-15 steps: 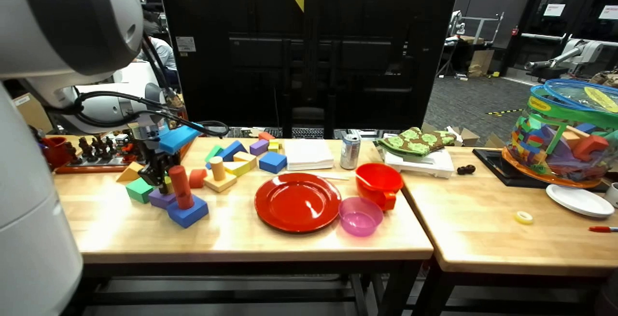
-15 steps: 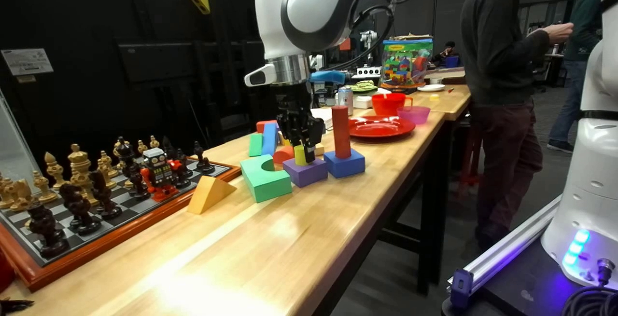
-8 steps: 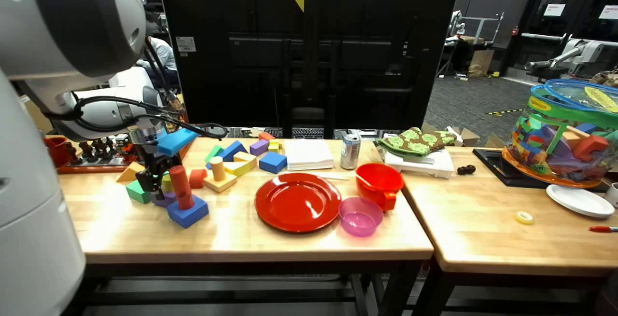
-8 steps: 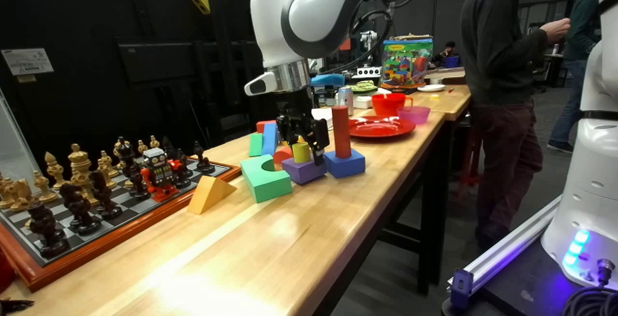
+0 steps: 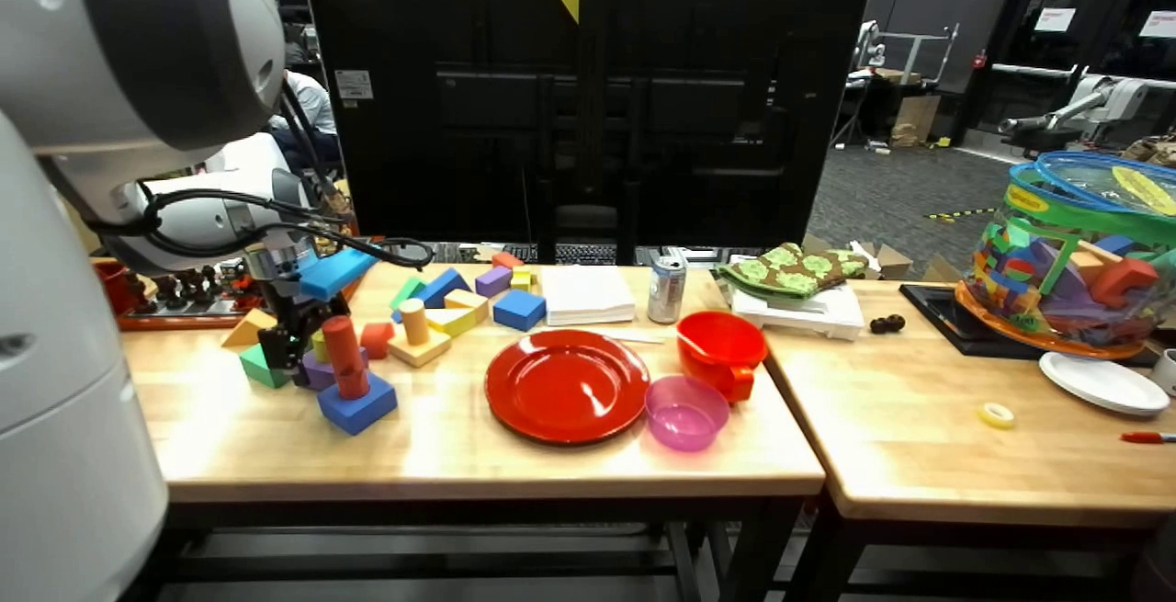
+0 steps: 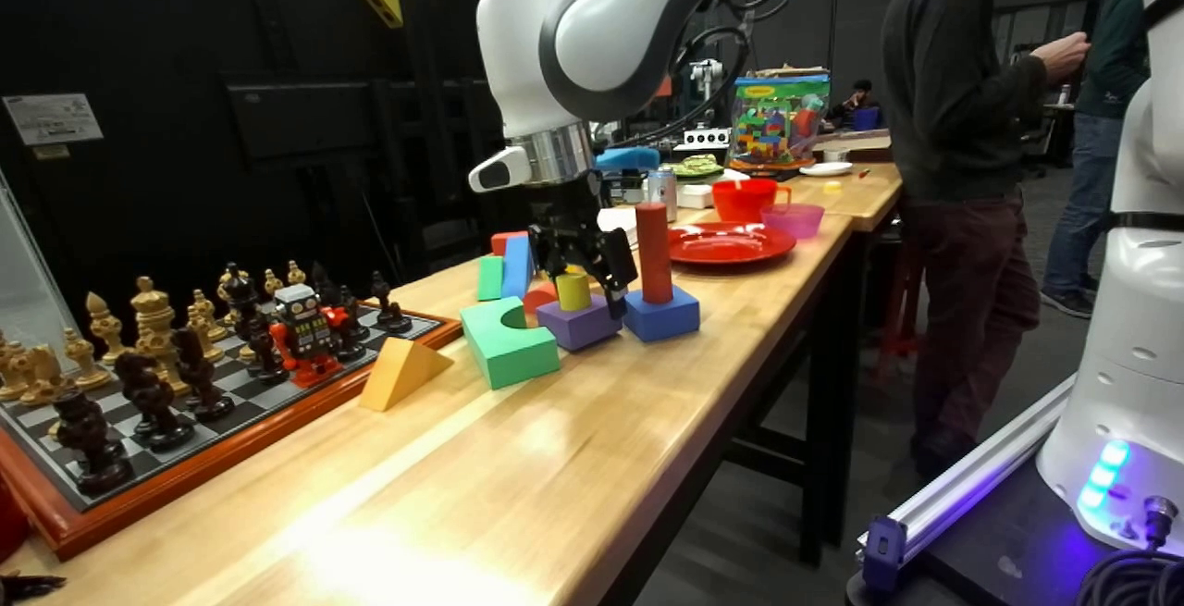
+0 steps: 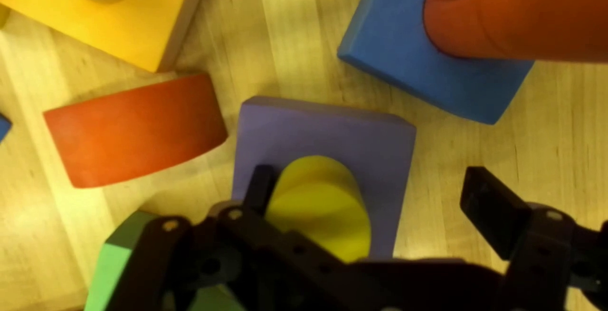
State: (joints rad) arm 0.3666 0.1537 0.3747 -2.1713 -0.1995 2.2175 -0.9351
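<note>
My gripper [image 7: 368,183] stands open around a short yellow cylinder [image 7: 320,211], which sits upright on a purple block [image 7: 327,130]. One finger lies close against the cylinder; whether it touches cannot be told. The opposite finger is well apart from it, past the purple block's edge. In an exterior view that fingertip reaches down between the purple block [image 6: 580,324] and a blue block [image 6: 661,315], which carries a tall red cylinder [image 6: 654,250]. A green block [image 6: 509,347] with a curved cutout is close by. Behind the gripper in that view, a red curved block [image 7: 137,133] is partly hidden.
A tan block with a peg [image 5: 418,345] and several coloured blocks lie farther back. A red plate [image 5: 567,386], red cup [image 5: 721,349] and pink bowl [image 5: 686,412] stand along the table. An orange wedge [image 6: 404,373] and a chessboard [image 6: 185,458] lie beyond the green block.
The jaws have spread from partly open to wide apart. The purple block with the cylinder on it has shifted slightly, and the arm has tilted and moved a little.
</note>
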